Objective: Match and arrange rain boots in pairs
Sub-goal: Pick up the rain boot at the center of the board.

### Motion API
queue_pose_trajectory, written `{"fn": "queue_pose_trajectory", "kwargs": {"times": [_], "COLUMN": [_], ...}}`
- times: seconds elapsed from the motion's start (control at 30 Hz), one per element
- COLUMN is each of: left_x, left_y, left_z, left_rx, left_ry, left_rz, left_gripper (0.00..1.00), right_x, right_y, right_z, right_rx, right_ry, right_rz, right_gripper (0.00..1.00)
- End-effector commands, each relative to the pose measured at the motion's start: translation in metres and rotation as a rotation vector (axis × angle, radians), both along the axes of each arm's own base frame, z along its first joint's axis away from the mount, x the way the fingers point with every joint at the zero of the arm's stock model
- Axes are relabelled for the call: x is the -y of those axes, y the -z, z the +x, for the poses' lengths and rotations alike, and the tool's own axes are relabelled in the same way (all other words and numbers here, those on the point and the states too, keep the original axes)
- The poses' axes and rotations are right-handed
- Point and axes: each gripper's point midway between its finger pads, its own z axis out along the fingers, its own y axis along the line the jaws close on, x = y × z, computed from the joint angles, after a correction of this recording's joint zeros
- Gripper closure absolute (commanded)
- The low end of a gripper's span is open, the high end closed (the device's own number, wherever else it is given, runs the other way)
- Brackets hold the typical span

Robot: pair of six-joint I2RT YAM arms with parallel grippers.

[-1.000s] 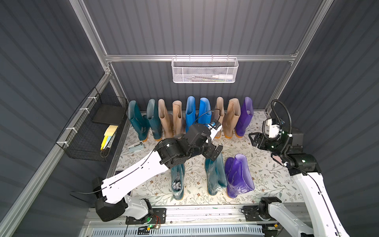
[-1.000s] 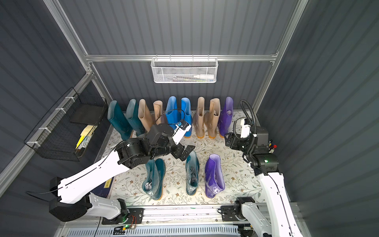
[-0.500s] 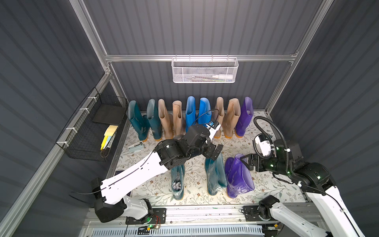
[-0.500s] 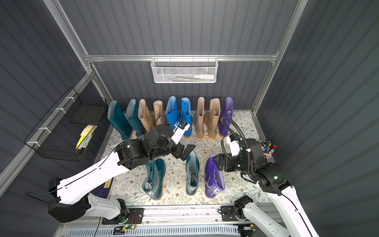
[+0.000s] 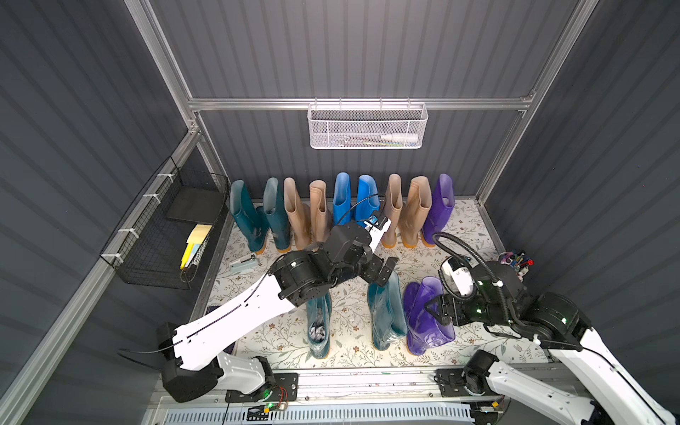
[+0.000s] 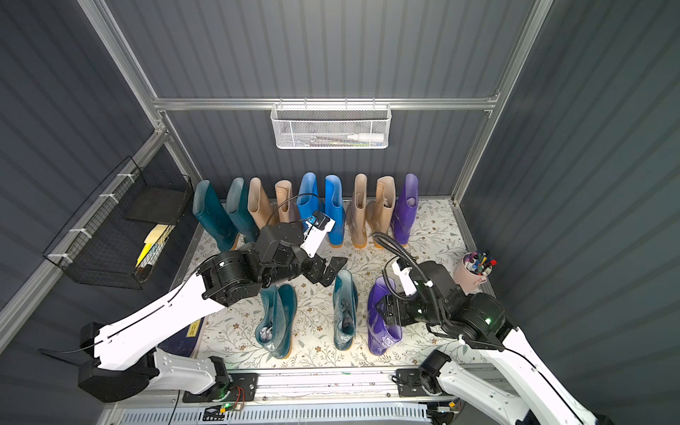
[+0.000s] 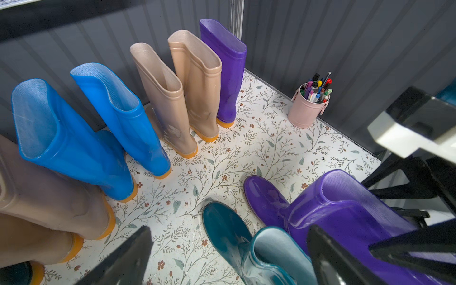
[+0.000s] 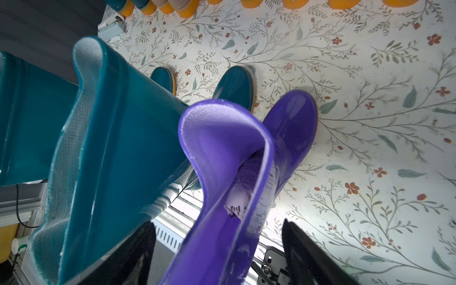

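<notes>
Right fingers [image 8: 304, 255] wide around near purple boot [image 8: 222, 153]

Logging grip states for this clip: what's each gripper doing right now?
Left gripper: open, holding nothing, above a teal boot.
Right gripper: open, jaws either side of the front purple boot's shaft, not closed on it.

Purple boot [image 8: 229, 153] between spread gripper [image 8: 217, 237] jaws, teal boot [image 8: 118, 148] just beside

Four teal boots [image 5: 246, 217], four beige [image 5: 296, 217], two blue [image 5: 341, 198], two purple [image 5: 439, 206]
</notes>
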Motion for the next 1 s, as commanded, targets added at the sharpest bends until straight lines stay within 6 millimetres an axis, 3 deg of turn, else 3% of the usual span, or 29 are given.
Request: {"fn": "queue_pose_trajectory", "kwargs": {"times": [0.0,0.13,0.3,0.5,0.7,0.97], "left_x": [-0.004,-0.004,-0.006,-0.012,-0.015,-0.013], "left_y": [0.0,0.0,0.001,0.002,0.001,-0.011], "left_z": [0.0,0.0,0.0,-0.001,-0.002,-0.004], "left_rx": [-0.01,-0.011,-0.009,-0.005,0.008,0.033], "left_ry": [-0.016,-0.016,-0.021,-0.027,-0.027,-0.004], "left_rz": [-0.01,-0.004,0.002,0.005,0.005,-0.015], "left_gripper": [0.01,0.01,0.01,0.01,0.01,0.01], "right_x": [0.004,0.006,0.01,0.014,0.017,0.046], "right_y": [0.015,0.02,0.019,0.025,0.01,-0.012], "right_z": [0.003,0.01,0.015,0.018,0.022,0.032], "right_rx": [-0.022,-0.014,0.0,0.003,0.055,0.187], "right_ry": [0.043,0.087,0.13,0.163,0.196,0.283], "right_rz": [-0.079,-0.117,-0.132,-0.134,-0.095,-0.155], "right_gripper": [0.19,0.23,0.37,0.71,0.97,1.0]}}
